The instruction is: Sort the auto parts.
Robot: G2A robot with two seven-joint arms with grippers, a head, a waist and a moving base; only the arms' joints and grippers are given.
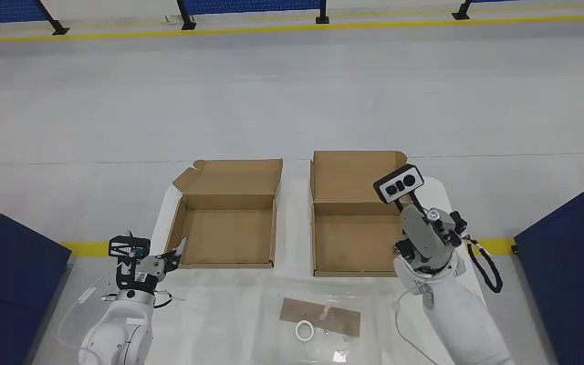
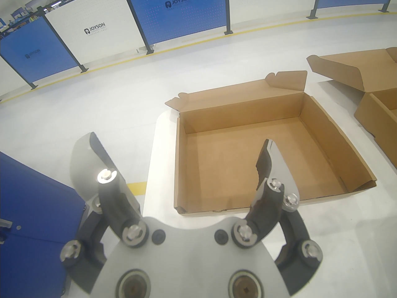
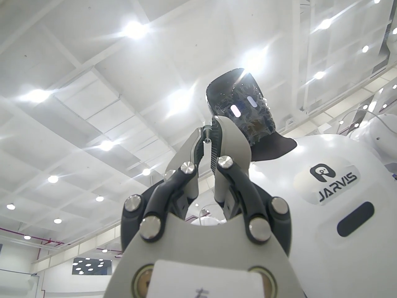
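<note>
Two open cardboard boxes stand side by side on the white table, the left box (image 1: 228,228) (image 2: 263,153) and the right box (image 1: 356,233) (image 2: 378,110); both look empty. My left gripper (image 1: 173,251) (image 2: 183,153) hovers open and holds nothing, just off the left box's near left corner. My right gripper (image 1: 436,221) (image 3: 207,134) is raised beside the right box's right side and points upward. It is shut on a small metal screw-like part (image 3: 207,132) at its fingertips. Near the table's front edge lies a clear bag (image 1: 319,324) with a white ring (image 1: 304,330) and small parts (image 1: 339,354).
A brown card piece (image 1: 321,315) lies in the clear bag at the table's front middle. Blue panels stand at the table's left (image 1: 27,265) and right (image 1: 557,255). Beyond the boxes is open grey floor with a yellow line (image 1: 292,27).
</note>
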